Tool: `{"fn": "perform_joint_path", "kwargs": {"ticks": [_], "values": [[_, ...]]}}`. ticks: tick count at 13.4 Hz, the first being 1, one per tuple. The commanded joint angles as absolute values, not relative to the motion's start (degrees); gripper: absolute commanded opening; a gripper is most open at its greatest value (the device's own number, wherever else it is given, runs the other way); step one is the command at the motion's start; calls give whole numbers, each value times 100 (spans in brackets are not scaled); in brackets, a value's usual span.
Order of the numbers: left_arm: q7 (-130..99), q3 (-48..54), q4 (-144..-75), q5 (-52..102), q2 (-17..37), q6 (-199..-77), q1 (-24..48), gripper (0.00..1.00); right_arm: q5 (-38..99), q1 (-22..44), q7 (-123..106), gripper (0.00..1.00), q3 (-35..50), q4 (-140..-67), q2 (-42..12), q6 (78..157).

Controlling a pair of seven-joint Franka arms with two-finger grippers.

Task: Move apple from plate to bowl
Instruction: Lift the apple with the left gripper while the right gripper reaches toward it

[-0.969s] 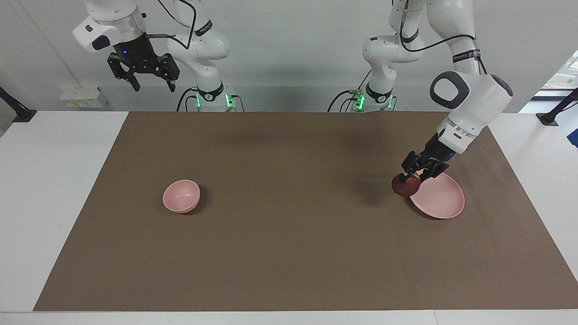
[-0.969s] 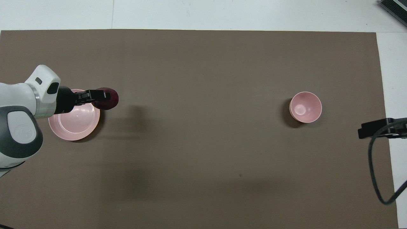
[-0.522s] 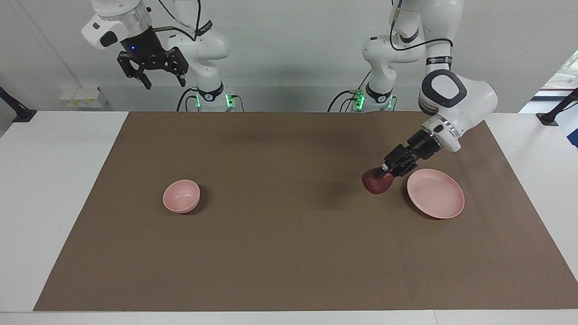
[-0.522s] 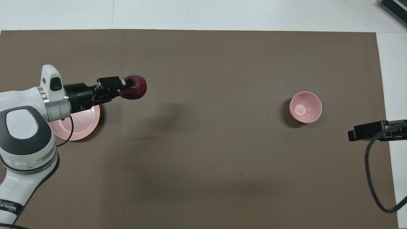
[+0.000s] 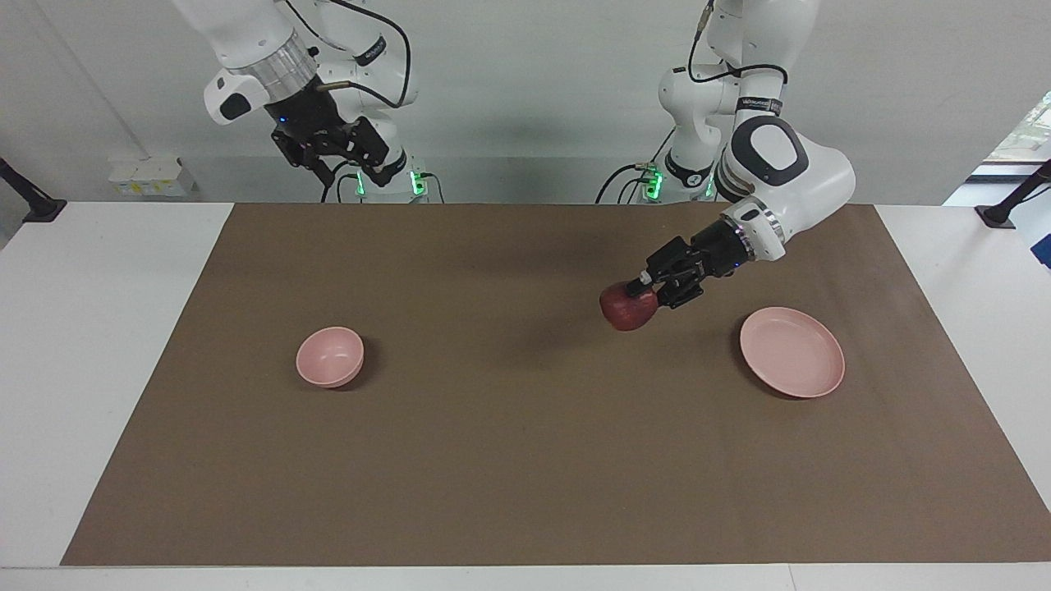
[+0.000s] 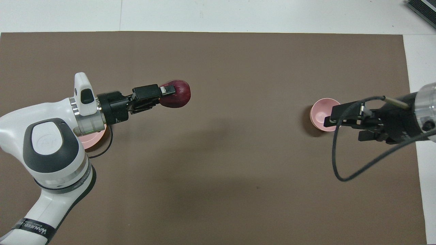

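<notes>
Over the brown mat (image 5: 525,460), the left gripper (image 5: 642,289) is carrying the clenched apple (image 5: 628,308) off the plate (image 5: 793,361) toward the bowl (image 5: 329,356); the right gripper (image 5: 341,164), fingers spread, is swinging closer

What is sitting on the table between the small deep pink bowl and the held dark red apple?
Nothing: between the small deep pale pink bowl and the dark red apple, held by the left gripper, only bare brown mat shows, clearest in the facing view.

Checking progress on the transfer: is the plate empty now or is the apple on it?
Empty. The plate shows only bare pink surface; the apple hangs over the mat in the left end effector.
</notes>
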State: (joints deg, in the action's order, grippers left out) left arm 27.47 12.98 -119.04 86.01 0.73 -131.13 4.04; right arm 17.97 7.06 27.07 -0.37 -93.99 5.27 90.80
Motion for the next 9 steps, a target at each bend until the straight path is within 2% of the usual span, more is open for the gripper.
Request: {"fn": "perform_joint_path", "kwargs": {"ticks": [1, 9], "values": [[3041, 1529, -11918, 9104, -140, -12964, 352, 0, 2450, 694, 3548, 100, -44, -9431, 344, 9491], [3050, 1942, -11944, 9448, -439, -13025, 413, 0, 4268, 1142, 5711, 100, -35, -9369, -518, 10967]]}}
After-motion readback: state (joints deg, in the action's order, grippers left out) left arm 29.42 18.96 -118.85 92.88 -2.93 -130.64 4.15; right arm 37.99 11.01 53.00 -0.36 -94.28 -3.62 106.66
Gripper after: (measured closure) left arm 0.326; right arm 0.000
